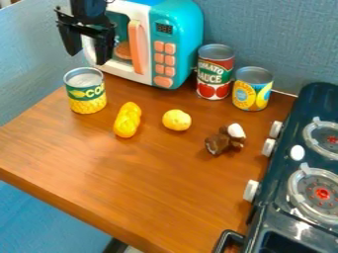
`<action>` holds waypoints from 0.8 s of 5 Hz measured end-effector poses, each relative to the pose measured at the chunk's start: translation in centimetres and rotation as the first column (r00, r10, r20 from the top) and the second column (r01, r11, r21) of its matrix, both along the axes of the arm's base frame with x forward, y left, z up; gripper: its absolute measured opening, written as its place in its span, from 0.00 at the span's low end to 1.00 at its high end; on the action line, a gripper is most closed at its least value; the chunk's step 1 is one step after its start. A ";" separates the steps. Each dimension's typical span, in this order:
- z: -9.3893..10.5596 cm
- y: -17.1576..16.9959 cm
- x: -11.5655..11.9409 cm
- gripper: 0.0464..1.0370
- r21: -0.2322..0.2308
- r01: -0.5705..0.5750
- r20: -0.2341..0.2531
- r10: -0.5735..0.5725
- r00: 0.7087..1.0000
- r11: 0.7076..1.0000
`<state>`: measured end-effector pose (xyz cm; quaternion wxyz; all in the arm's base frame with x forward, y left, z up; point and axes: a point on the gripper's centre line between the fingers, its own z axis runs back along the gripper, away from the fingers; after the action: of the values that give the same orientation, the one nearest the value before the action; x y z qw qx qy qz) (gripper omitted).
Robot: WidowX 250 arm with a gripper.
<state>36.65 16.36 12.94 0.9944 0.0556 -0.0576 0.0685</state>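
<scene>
The black gripper (86, 53) hangs at the upper left, in front of the toy microwave's left side and just above a corn can (86, 92). Its two fingers stand apart, with no object held between them. On the wooden surface right of the can lies a yellow, lumpy, twisted piece (127, 120). Beside that sits a round yellow piece (177, 120). Farther right is a brown, chunky object (220, 143) with a white part (235, 131) at its upper end.
A teal and white microwave (180, 29) with an orange handle stands at the back. Right of it are a tomato sauce can (214, 72) and a yellow-and-blue can (252, 89). A dark toy stove (280, 170) with white knobs borders the wooden table (151, 185) on the right.
</scene>
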 end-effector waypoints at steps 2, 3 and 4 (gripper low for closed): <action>-1.7 2.2 1.0 0.96 0.011 -0.064 -0.003 0.064 0.998 0.998; -2.1 2.6 1.4 0.96 0.034 -0.090 0.023 0.089 0.996 0.995; -3.3 3.0 1.1 0.96 0.052 -0.104 -0.018 0.105 0.994 0.993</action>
<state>37.75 19.39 9.67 0.9883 0.0844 -0.0462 0.1183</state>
